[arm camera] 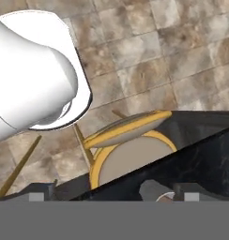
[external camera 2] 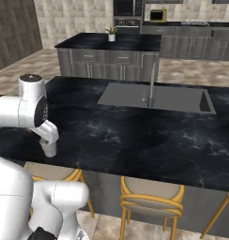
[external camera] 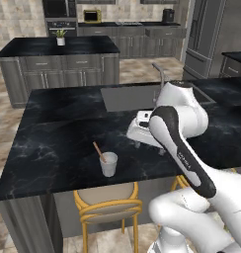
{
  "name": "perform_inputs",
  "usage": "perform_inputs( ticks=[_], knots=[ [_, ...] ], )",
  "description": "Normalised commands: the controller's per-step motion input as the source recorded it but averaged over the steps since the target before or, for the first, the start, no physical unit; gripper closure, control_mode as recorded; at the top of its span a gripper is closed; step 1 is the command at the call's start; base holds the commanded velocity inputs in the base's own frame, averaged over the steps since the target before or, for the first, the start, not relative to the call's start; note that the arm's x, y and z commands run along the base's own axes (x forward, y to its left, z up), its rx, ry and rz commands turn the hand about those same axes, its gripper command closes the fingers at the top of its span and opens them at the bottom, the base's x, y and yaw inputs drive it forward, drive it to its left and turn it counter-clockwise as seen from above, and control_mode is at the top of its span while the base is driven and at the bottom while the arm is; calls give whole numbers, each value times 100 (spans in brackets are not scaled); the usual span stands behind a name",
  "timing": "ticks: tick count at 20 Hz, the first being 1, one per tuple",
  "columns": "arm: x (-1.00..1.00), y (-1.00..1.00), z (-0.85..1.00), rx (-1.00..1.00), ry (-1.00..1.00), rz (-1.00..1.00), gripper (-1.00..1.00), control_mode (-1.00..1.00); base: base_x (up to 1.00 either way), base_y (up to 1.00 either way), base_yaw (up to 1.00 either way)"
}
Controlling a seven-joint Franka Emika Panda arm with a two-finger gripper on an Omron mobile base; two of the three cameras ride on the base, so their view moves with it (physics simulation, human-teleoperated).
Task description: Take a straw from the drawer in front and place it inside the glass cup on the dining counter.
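- Evidently the straw (external camera: 99, 151) leans in the glass cup (external camera: 108, 164), which props it upright near the front edge of the dining tabletop (external camera: 53, 148).
- End effector (external camera: 138, 143): jaws wide, empty, just beside the cup; release judged complete.

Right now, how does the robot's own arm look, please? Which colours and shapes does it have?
The arm is made of rounded, glossy white segments with bulging joints. A long dark band with small pale lettering runs along one link, and a round dark cap closes the joint seen in the right base view. The gripper has a flat white body. In the hand view its finger tips are small, dark and square.
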Motion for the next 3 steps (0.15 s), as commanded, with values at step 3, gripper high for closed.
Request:
perform_inputs(
  ticks=[3],
  knots=[
    [-35,0,0,-9,0,12,-100,-100,0,0,0]
  ],
)
